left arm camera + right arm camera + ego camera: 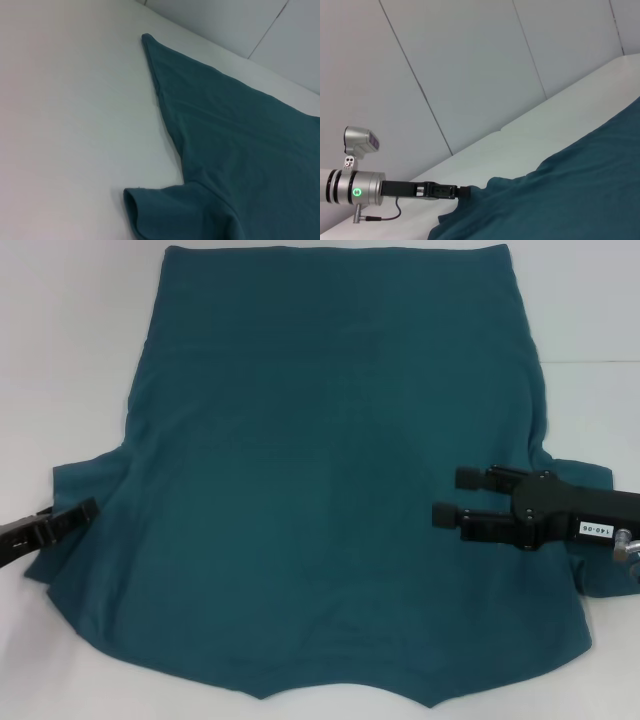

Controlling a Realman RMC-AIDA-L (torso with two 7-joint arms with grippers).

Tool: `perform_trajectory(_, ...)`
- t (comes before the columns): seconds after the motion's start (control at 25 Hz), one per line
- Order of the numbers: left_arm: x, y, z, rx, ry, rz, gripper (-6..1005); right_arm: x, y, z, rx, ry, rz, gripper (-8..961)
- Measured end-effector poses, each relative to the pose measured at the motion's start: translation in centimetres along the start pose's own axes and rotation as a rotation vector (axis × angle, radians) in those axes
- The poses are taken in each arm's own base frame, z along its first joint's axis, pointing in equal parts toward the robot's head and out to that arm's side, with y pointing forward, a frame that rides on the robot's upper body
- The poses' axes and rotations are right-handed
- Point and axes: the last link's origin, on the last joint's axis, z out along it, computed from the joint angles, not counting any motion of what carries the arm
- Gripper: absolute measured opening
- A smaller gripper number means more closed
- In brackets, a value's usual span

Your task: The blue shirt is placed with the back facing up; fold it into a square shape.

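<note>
Left gripper (pixel 88 508): you see it at the shirt's left sleeve edge, low on the left of the head view; its dark fingers are apart at the fabric, though you cannot tell whether cloth sits between them.
Blue shirt (pixel 330 490): it lies spread flat on the white table (pixel 70 360), plain side up, hem farthest from you. The cloth is soft, matte teal knit, smooth with faint ripples; its outline flares from hem to sleeves.
Right gripper (pixel 452 496): it hovers over the shirt's right side, two black blocky fingers spread apart, nothing between them.
Left wrist view: you get the stitched sleeve cuff (pixel 132 210) and the side seam running to a pointed hem corner.
Right wrist view: only here you see the left arm's silver wrist with a green light (pixel 357 192); the grey panelled wall (pixel 470 65) shows in the left wrist view too.
</note>
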Motion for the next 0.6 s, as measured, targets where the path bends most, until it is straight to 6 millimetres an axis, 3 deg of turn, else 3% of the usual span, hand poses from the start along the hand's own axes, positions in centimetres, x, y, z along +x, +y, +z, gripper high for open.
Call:
perform_trajectory(0.44,0.55,0.04,0.04,0.0,0.004,0.007,534,0.03,0.0,0.15,0.0,-0.001,0.004,900)
perform_trajectory(0.6,0.7,0.08,0.13,0.0,0.005,0.011,375,0.02,-0.01,0.17,0.001,-0.001,0.004,899)
